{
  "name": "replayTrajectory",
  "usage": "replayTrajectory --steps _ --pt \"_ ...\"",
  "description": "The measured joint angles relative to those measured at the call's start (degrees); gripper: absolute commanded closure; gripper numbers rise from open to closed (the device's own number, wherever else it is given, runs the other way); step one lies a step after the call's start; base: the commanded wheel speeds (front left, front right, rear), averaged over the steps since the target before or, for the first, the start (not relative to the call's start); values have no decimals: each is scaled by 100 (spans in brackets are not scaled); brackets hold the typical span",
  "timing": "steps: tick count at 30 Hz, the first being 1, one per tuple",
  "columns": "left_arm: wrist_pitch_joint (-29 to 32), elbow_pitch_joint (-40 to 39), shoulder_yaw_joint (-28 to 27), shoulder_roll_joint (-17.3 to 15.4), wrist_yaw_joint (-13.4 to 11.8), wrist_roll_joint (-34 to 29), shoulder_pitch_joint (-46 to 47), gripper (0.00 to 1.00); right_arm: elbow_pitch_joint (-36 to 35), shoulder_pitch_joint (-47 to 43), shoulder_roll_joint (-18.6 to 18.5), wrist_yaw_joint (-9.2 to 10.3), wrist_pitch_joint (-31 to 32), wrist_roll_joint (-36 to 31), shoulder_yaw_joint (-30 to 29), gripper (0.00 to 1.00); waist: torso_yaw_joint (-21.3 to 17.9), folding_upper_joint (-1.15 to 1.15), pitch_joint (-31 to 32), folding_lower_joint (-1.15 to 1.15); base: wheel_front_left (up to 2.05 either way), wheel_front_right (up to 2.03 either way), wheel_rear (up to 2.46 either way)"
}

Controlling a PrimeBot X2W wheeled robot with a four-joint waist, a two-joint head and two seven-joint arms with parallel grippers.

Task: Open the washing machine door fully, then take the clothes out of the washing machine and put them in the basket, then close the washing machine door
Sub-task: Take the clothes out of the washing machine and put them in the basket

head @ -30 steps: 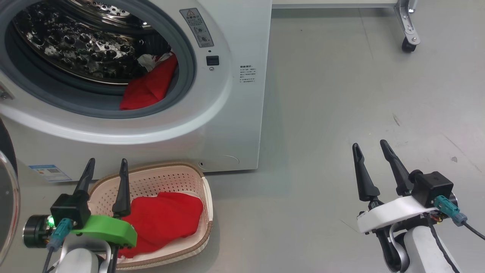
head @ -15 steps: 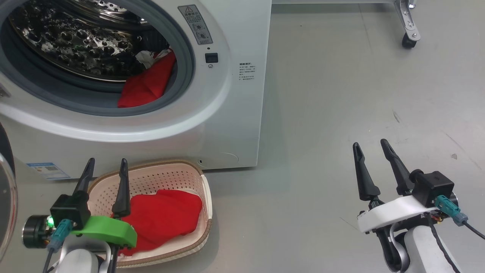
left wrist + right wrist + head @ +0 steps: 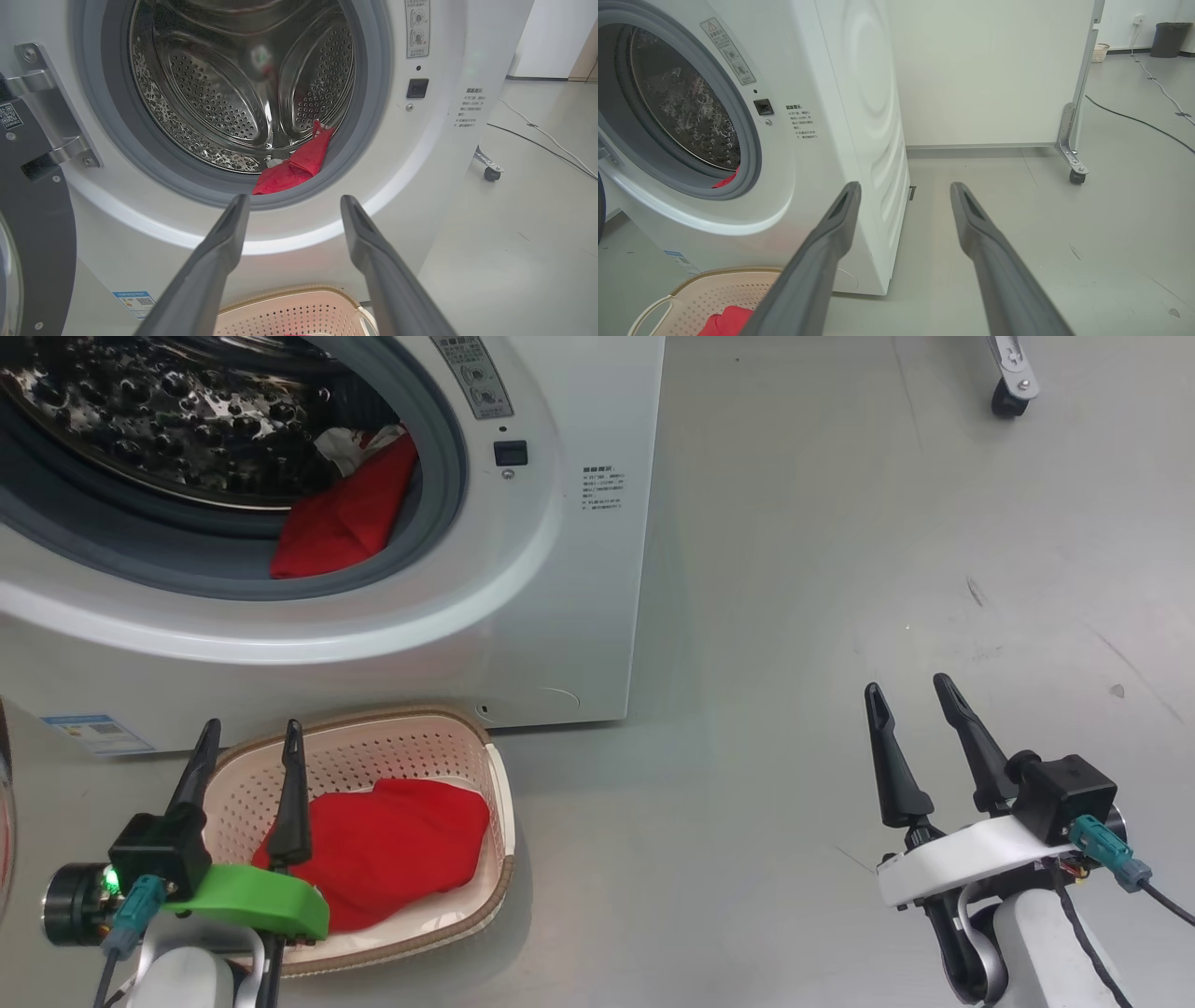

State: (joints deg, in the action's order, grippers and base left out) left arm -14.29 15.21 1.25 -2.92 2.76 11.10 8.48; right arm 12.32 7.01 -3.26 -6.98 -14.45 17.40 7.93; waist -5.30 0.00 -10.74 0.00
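Step in hand: unloading. The washing machine door (image 3: 37, 233) stands swung wide at the far left, so we judge the opening step done. One of the clothes (image 3: 401, 849) lies in the basket (image 3: 411, 721), which sits on the floor (image 3: 794, 616) just in front of the washing machine (image 3: 579, 616).

A second red garment (image 3: 341, 527) (white scrap showing at its top) rests at the lower right of the drum (image 3: 224, 93), against the grey seal (image 3: 448, 476). Whether more lies behind it we cannot tell.

Left gripper (image 3: 252, 728) hovers over the basket's left side, fingers spread, empty. Right gripper (image 3: 907, 687) hangs over bare floor, well right of the machine, likewise spread and empty.

Next move, in our judgement: lift the left gripper into the drum mouth, clear the seal lip, and pinch the near fold of the fabric.
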Motion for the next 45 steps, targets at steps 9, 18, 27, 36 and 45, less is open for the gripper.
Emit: replayTrajectory --steps 9,18,27,36,45 --pt "0 -71 -40 -54 5 -1 136 0 -99 7 -29 0 0 -42 46 0 -79 0 -426 0 0 0 0" --pt "40 -220 -104 -359 57 -16 928 0 -197 200 -25 0 0 -43 176 0 -220 0 -1024 0 0 0 0" --pt "661 -38 -503 -539 105 313 1703 0 -247 427 -18 0 0 -45 304 0 -503 0 -1484 0 0 0 0" --pt "1496 293 -806 -769 114 823 2764 0 -281 562 11 0 -1 -15 364 0 -892 0 -1866 0 0 0 0" --pt "2508 958 -713 -944 32 827 3575 0 -320 748 47 0 -1 29 376 0 -1168 0 -2205 0 0 0 0"
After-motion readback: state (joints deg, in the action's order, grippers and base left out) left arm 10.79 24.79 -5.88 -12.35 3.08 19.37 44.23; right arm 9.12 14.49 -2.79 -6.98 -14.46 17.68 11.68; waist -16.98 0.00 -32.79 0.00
